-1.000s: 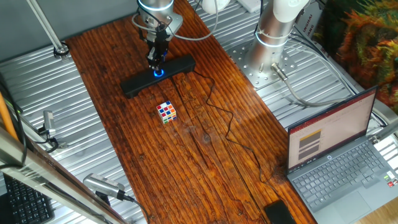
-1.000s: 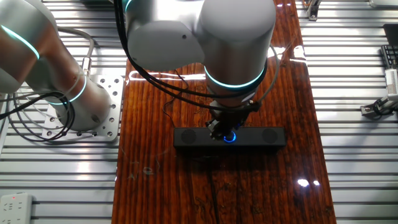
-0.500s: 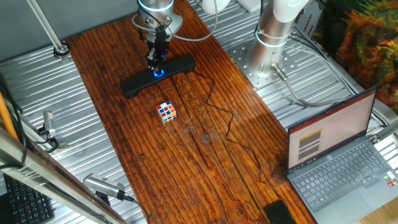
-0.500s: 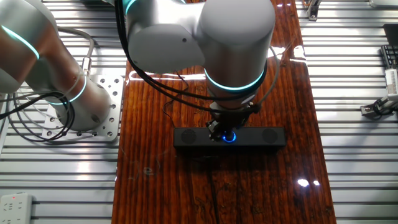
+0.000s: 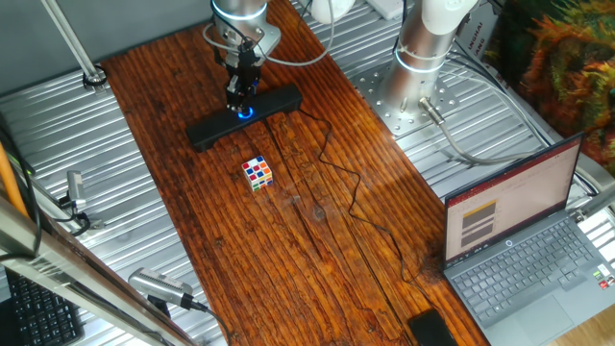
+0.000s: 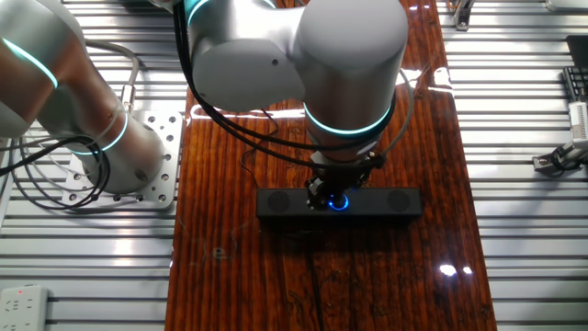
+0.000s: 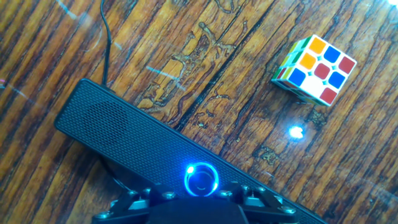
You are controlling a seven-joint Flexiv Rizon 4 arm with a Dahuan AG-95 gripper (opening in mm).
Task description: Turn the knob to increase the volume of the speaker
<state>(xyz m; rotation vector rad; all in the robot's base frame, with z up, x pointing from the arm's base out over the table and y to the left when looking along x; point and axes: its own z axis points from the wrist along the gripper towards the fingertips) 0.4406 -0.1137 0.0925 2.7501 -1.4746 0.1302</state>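
The speaker (image 5: 244,116) lies slantwise across the wooden table (image 5: 317,221) in the upper middle of one fixed view, its knob (image 5: 244,111) glowing blue at the middle of the bar. The gripper (image 5: 237,97) hangs straight down over that knob, its tip at or just above the blue ring; the pictures do not show whether it touches, or whether its jaws are parted or closed. In the hand view the knob (image 7: 201,178) sits at the bottom centre. A coloured cube (image 7: 314,70) rests in the upper right, apart from the speaker. A laptop (image 5: 524,245) stands at lower right.
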